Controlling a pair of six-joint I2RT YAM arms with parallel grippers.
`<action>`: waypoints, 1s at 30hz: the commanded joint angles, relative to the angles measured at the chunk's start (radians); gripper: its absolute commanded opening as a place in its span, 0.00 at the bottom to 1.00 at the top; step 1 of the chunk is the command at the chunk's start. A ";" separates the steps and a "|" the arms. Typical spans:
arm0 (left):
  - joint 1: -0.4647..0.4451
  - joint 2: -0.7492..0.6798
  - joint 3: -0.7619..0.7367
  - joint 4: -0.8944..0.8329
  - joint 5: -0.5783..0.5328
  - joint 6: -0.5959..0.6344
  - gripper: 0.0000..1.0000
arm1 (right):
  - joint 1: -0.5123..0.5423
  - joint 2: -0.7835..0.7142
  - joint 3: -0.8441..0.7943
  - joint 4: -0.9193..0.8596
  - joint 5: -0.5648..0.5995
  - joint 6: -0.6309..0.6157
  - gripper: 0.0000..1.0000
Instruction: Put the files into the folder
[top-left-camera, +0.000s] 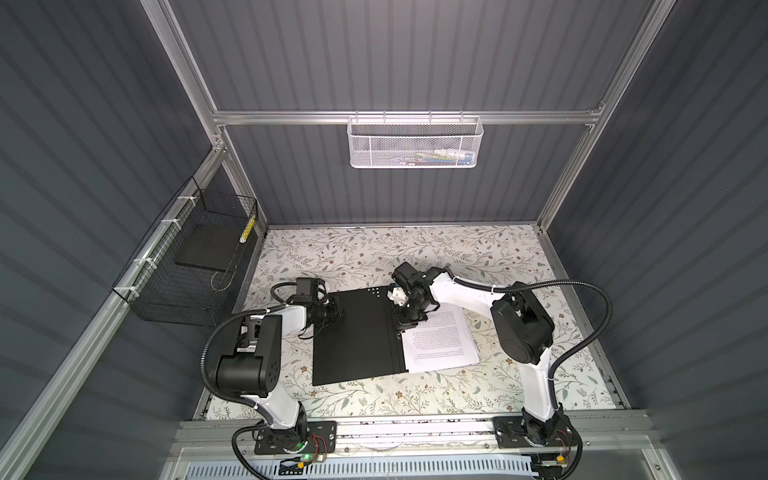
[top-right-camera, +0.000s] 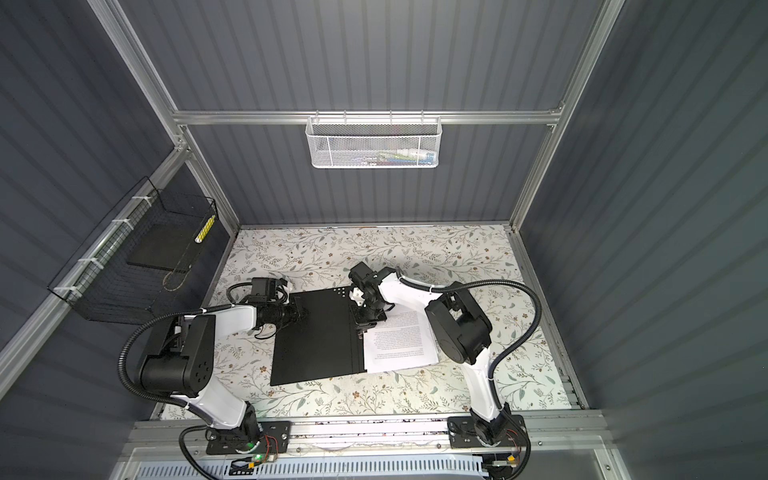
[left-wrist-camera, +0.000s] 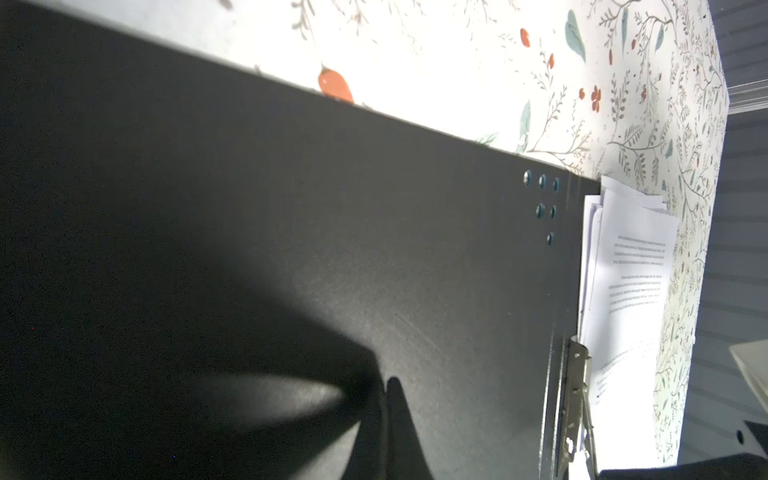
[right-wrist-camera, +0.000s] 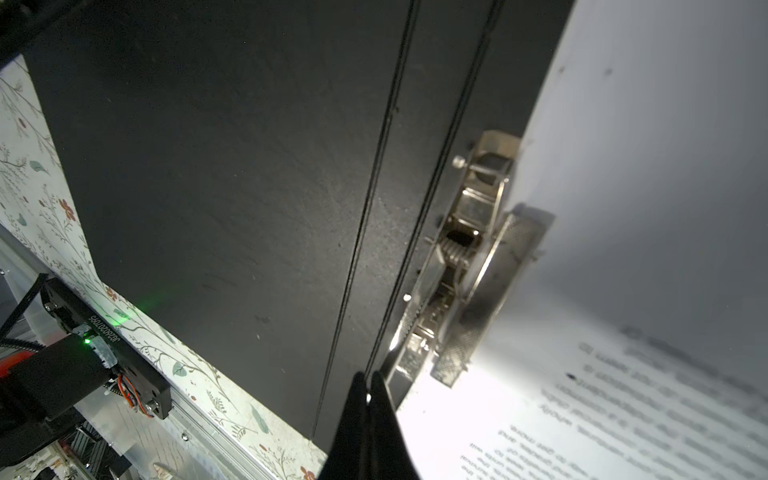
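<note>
The folder (top-left-camera: 353, 336) (top-right-camera: 316, 336) lies open and flat on the table in both top views, its black inside facing up. The files (top-left-camera: 440, 340) (top-right-camera: 399, 340), white sheets with small black text, rest on its right half. The metal clip (right-wrist-camera: 469, 257) (left-wrist-camera: 575, 399) by the spine lies over their edge. My left gripper (top-left-camera: 337, 312) (left-wrist-camera: 386, 382) is shut, its tips down on the folder's left cover (left-wrist-camera: 291, 208). My right gripper (top-left-camera: 402, 327) (right-wrist-camera: 368, 376) is shut beside the clip at the spine, with nothing seen between its fingers.
A black wire basket (top-left-camera: 183, 266) on the left wall holds a plain black slab (top-left-camera: 208, 249). A white mesh basket (top-left-camera: 415, 141) hangs on the back wall. The table has a floral covering (top-left-camera: 374, 249), and both arm bases stand on the front rail.
</note>
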 joint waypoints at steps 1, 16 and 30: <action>0.002 0.061 -0.045 -0.114 -0.090 0.033 0.00 | -0.008 0.031 -0.062 -0.092 0.075 -0.015 0.02; 0.002 0.060 -0.045 -0.116 -0.089 0.036 0.00 | -0.016 0.077 -0.070 -0.138 0.190 -0.060 0.00; 0.002 0.064 -0.044 -0.120 -0.087 0.041 0.00 | -0.014 0.156 -0.039 -0.165 0.227 -0.093 0.00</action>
